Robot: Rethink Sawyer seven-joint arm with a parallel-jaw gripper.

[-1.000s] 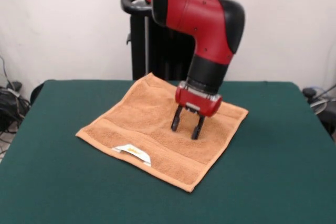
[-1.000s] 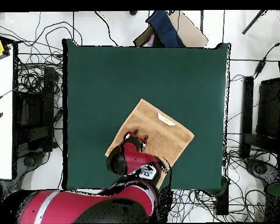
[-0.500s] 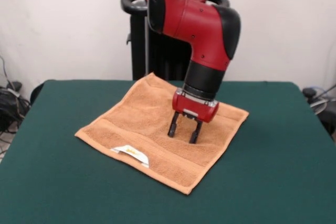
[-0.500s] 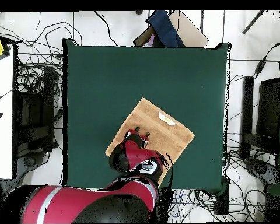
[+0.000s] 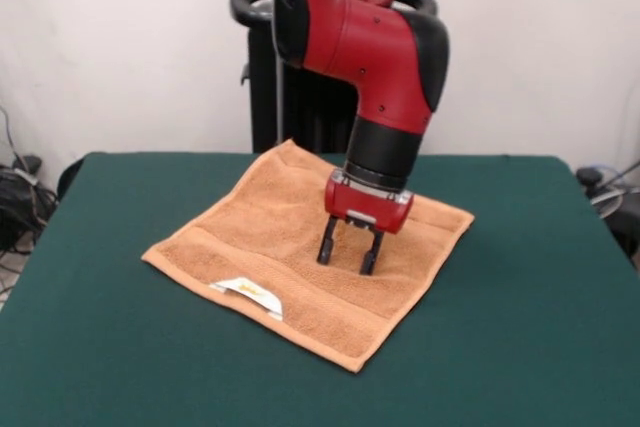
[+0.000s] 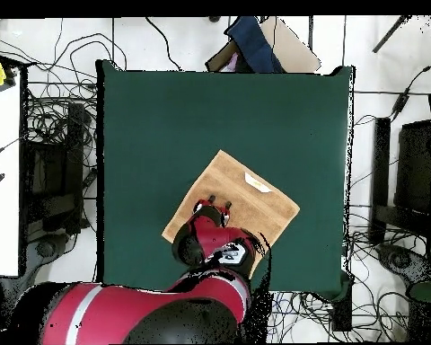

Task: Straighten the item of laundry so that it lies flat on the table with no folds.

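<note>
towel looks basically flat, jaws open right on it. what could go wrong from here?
1. The gripper stands with jaws open, tips at or just above the middle of the towel; closing there would likely pinch up a new fold.
2. Dragging sideways could bunch the cloth or slide it across the table.
3. The white label edge looks slightly lifted; it may stay unflat.

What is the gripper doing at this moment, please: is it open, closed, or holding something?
Gripper: open, both fingers pointing down at the towel, holding nothing.
</note>
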